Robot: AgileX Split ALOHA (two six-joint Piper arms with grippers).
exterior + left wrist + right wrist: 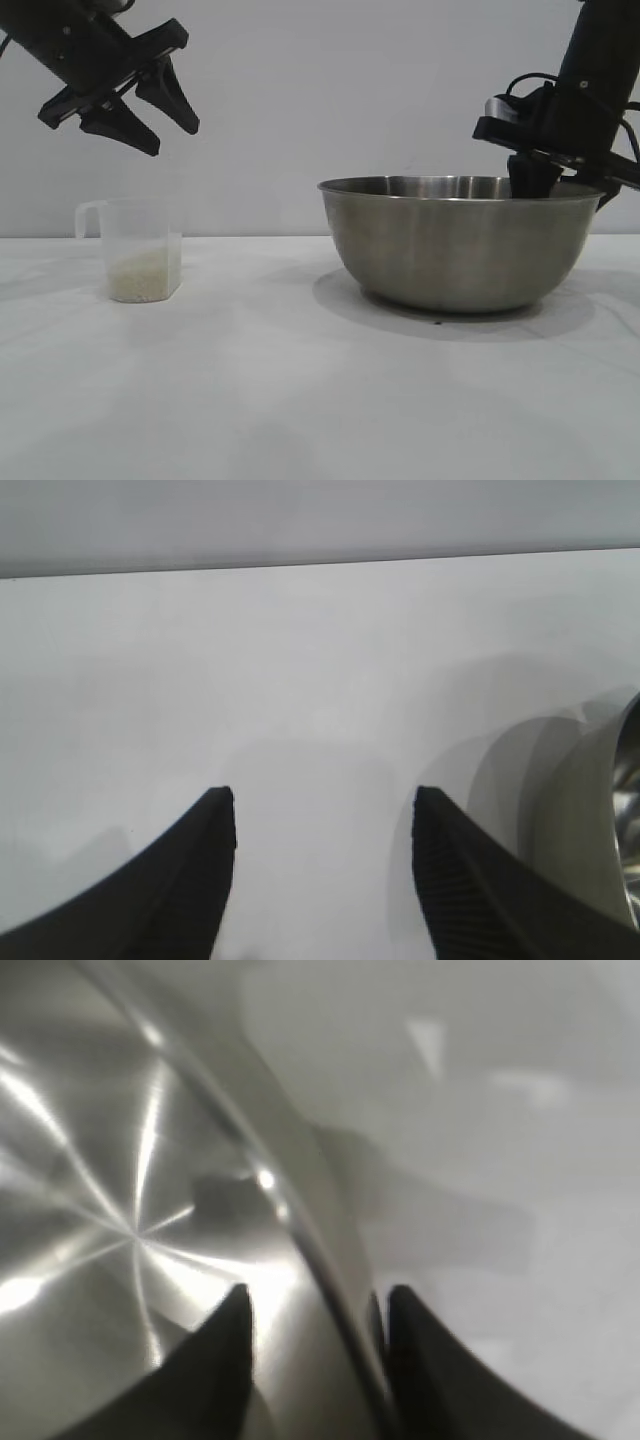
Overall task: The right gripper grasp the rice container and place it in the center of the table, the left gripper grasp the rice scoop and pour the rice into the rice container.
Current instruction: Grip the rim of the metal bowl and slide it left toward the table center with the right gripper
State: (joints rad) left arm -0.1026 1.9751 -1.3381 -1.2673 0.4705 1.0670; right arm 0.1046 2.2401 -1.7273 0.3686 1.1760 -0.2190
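The rice container [460, 250], a large steel bowl, stands on the white table [300, 400] at the right. My right gripper [535, 180] reaches down over its far right rim. In the right wrist view the right gripper [318, 1295] straddles the rim: one finger is inside the rice container [100, 1210] with a small gap to the wall, the other is close against the outside. The rice scoop [140, 250], a clear cup with rice [145, 275] in its bottom, stands at the left. My left gripper [172, 140] hovers open above the scoop, holding nothing.
In the left wrist view the left gripper [322, 792] frames bare tabletop, with the bowl's side [600, 820] at the edge. Bare table lies between the scoop and the bowl. A plain wall stands behind the table.
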